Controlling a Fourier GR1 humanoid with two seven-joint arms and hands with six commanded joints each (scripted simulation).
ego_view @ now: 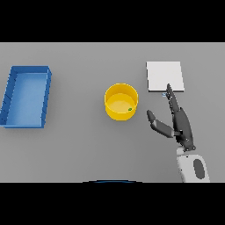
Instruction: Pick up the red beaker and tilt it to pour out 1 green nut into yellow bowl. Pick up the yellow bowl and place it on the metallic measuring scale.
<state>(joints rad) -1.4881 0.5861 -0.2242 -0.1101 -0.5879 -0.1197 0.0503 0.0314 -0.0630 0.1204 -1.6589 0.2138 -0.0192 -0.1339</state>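
The right hand [180,125] rests open over the surface [79,145], fingers [171,99] straight and close together, holding nothing; the thumb points toward the bowl [121,102]. The bowl stands upright, near and to the thumb side of the fingers, apart from them. A green nut [129,109] lies inside it, by the wall nearest the hand. The scale [165,76] sits just beyond the fingertips, which reach its near edge. No red beaker is in view, and the left hand does not show. A blue tray [26,96] lies well away, on the far side of the bowl from the fingers.

With the nut in the bowl, pouring looks done; the step in hand seems to be taking the bowl. Next, the hand would need to move sideways to the bowl, curl the fingers on its rim or wall, lift, and set it on the scale.
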